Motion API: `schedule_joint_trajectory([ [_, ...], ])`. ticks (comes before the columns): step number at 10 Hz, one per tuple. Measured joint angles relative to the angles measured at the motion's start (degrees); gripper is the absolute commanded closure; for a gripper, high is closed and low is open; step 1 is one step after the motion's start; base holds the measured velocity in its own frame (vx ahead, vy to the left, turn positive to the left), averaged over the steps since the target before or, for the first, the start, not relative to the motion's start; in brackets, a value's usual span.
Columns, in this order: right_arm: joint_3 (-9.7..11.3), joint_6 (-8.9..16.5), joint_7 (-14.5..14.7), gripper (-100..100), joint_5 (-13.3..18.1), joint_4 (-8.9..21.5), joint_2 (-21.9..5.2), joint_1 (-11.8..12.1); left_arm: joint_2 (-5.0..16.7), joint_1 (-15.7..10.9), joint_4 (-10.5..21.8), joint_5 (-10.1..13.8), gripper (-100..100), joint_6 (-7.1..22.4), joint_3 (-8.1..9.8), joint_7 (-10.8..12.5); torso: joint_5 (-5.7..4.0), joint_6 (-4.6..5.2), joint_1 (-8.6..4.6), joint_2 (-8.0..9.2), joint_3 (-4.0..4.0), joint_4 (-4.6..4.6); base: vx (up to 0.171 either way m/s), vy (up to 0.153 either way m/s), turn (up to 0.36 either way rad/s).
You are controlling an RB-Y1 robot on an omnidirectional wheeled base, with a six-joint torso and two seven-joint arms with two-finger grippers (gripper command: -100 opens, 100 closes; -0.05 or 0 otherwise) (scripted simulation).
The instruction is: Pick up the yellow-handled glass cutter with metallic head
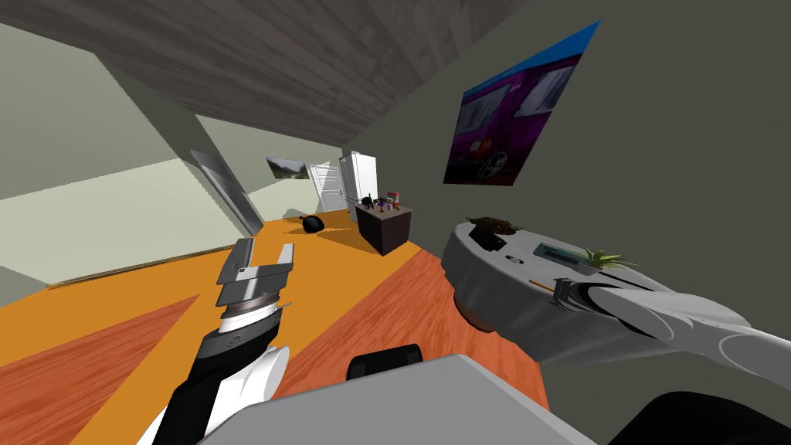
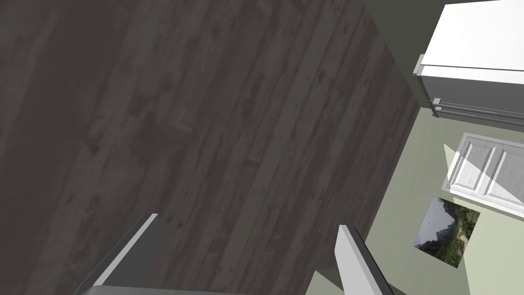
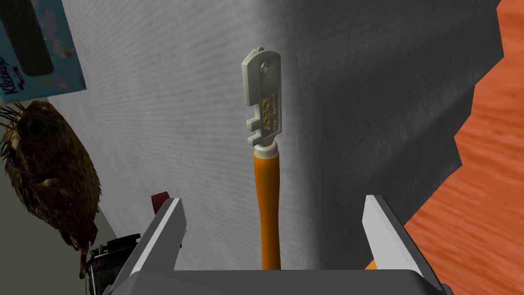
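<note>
Orange and red-brown floor spreads out wide, and against the grey wall stands the round desk, draped in a pale grey cloth, with a picture of a purple vehicle hanging above it. The right arm reaches in over the desk's top, low and close. The left arm is held up over the floor, well apart from the desk, and the left jaws are released, the two blades standing wide with nothing between them. Over on the desk, a blue tissue box lies toward the wall-side edge, and just beside it sits a brown spiky lump, right at that wall-side edge. A small green plant stands on the top near the right arm. Now the one that matters: the glass cutter lies flat right along the desk's outer edge, where the cloth folds down toward the floor. Its orange-yellow handle runs straight back toward the right jaws and its pale metal head points away from them. The right jaws are released, one blade on each side of the handle, neither touching it. A small dark device sits by the wall-side edge next to the spiky lump, and a tiny red thing peeks out just behind the tip of the blade on that side.
</note>
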Motion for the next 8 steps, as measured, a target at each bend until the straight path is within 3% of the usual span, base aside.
schedule_joint_trajectory([
  [2,1.0,0.6,-2.1,-100,0.8,0.5,-0.2,0.1,0.0,0.0,0.0,0.0,0,0.0,0.00,0.0,0.02,-0.01,0.06,-0.02,-0.01,0.00,-0.035,-0.014,0.067],
  [3,1.0,0.7,-2.3,100,0.8,0.6,-0.2,0.1,0.0,0.0,0.0,0.0,0,0.0,0.00,0.0,0.03,0.02,0.10,-0.10,-0.05,-0.02,0.000,0.000,0.000],
  [7,1.3,0.4,-2.3,100,0.7,0.4,0.1,0.2,0.0,0.0,0.0,0.0,0,0.0,0.00,0.0,0.16,-0.01,-0.24,-0.33,-0.16,-0.02,-0.003,0.008,-0.001],
  [8,1.3,0.4,-2.3,0,0.7,0.4,0.1,0.2,0.0,0.0,0.0,0.0,0,0.0,0.00,0.0,0.14,-0.01,-0.29,-0.35,-0.18,-0.02,0.000,0.000,0.000],
])
